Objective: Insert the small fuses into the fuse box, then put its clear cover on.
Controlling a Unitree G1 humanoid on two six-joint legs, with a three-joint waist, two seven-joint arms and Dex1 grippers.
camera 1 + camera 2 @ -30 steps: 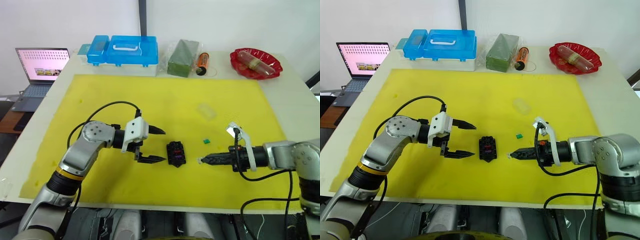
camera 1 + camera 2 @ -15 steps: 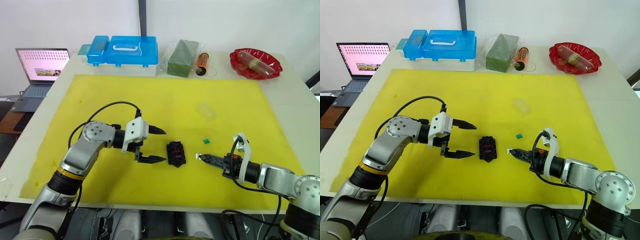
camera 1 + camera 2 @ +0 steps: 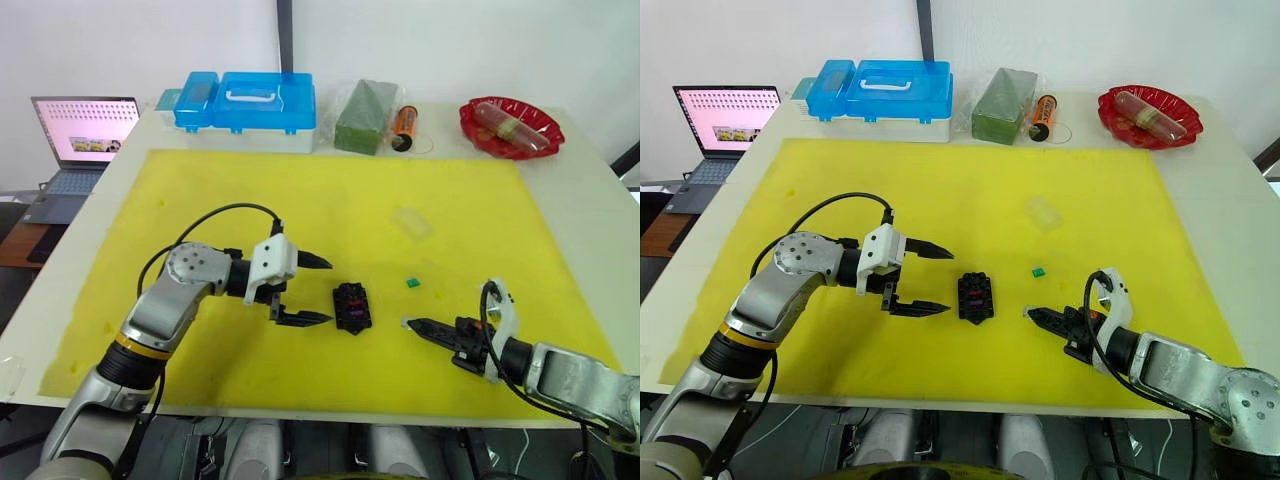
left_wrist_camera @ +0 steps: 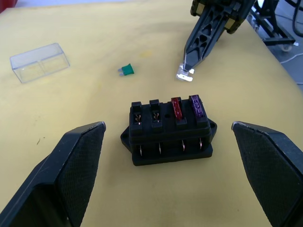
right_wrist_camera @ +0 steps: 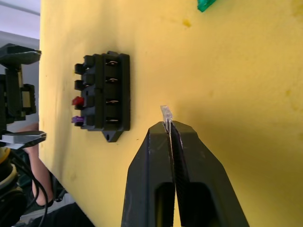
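The right gripper (image 5: pixel 169 126) pinches a clear fuse (image 5: pixel 165 113) near the fuse box (image 4: pixel 169 129); the left gripper (image 3: pixel 312 290) hangs open beside it. That thin grip could let the fuse twist and miss its slot.

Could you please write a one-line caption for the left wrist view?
Fuse box holding red and purple fuses, two slots empty; right gripper brings a clear fuse.

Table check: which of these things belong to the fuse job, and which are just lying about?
For the job:
- fuse box, red and purple fuses seated
- clear fuse in the right gripper
- green fuse loose on the mat
- clear cover
- left gripper, open beside the box

Lying about:
- blue case
- green block
- red dish
- laptop
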